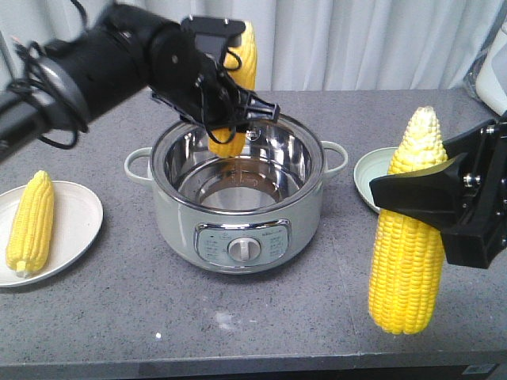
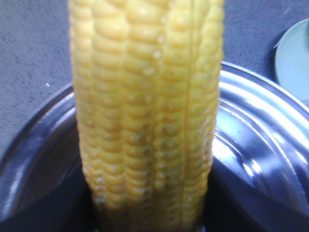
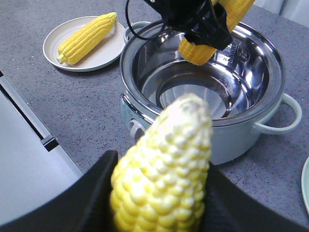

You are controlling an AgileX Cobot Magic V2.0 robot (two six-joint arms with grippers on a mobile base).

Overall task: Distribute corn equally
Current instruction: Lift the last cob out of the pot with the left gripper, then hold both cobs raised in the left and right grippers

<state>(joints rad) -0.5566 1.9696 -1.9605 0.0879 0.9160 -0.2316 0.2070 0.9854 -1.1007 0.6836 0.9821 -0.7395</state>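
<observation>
My left gripper (image 1: pixel 230 103) is shut on a yellow corn cob (image 1: pixel 246 55), held upright over the open pot (image 1: pixel 238 206), its lower end inside the rim. That cob (image 2: pixel 145 111) fills the left wrist view. To the right of the pot, my right gripper (image 1: pixel 428 194) is shut on a second corn cob (image 1: pixel 408 245), upright above the table, pale tip up. In the right wrist view this cob (image 3: pixel 164 169) sits between the black fingers (image 3: pixel 96 193). A third corn cob (image 1: pixel 30 222) lies on the left plate (image 1: pixel 75 229).
The pot is a pale green electric cooker with a bare steel bowl (image 3: pixel 203 82) and side handles. A pale green plate (image 1: pixel 372 178) lies behind my right gripper, partly hidden. A white appliance (image 1: pixel 495 71) stands at the far right edge. Grey curtains hang behind.
</observation>
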